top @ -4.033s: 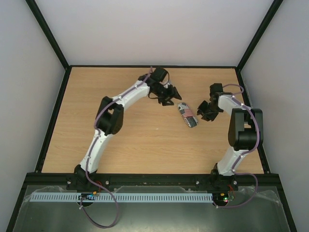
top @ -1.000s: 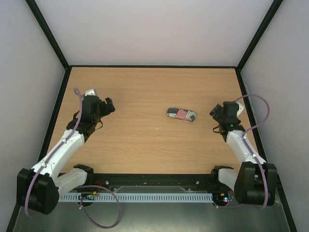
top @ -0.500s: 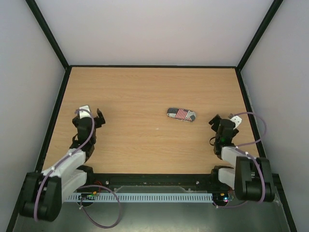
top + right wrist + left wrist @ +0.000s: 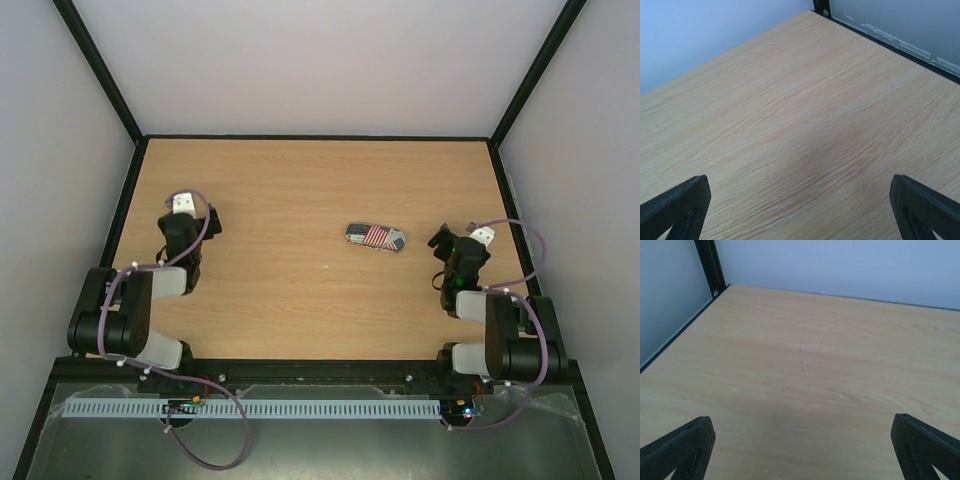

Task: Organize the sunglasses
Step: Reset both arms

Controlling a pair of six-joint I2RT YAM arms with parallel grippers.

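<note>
The sunglasses are out of view in every frame. A shut oval flag-patterned case (image 4: 376,237) lies crosswise on the wooden table (image 4: 300,180), right of centre. Folded back at the left side, my left gripper (image 4: 197,212) stands open and empty, far from the case. My right gripper (image 4: 455,238) is open and empty too, a short way right of the case and apart from it. In the left wrist view the gripper (image 4: 801,440) shows only bare wood between its wide-set fingertips (image 4: 685,445). The right wrist view is the same, with the gripper (image 4: 800,195) spread wide over bare wood.
Pale walls on black frame rails enclose the table on three sides, with a corner post (image 4: 710,265) ahead of the left gripper and another (image 4: 822,6) ahead of the right. The arms' bases sit on the rail (image 4: 320,375) at the near edge.
Both arms have swung forward at the elbows, the grippers shifting slightly and staying open. The case has not moved in the last second; earlier it lay turned more lengthwise between the two grippers.
</note>
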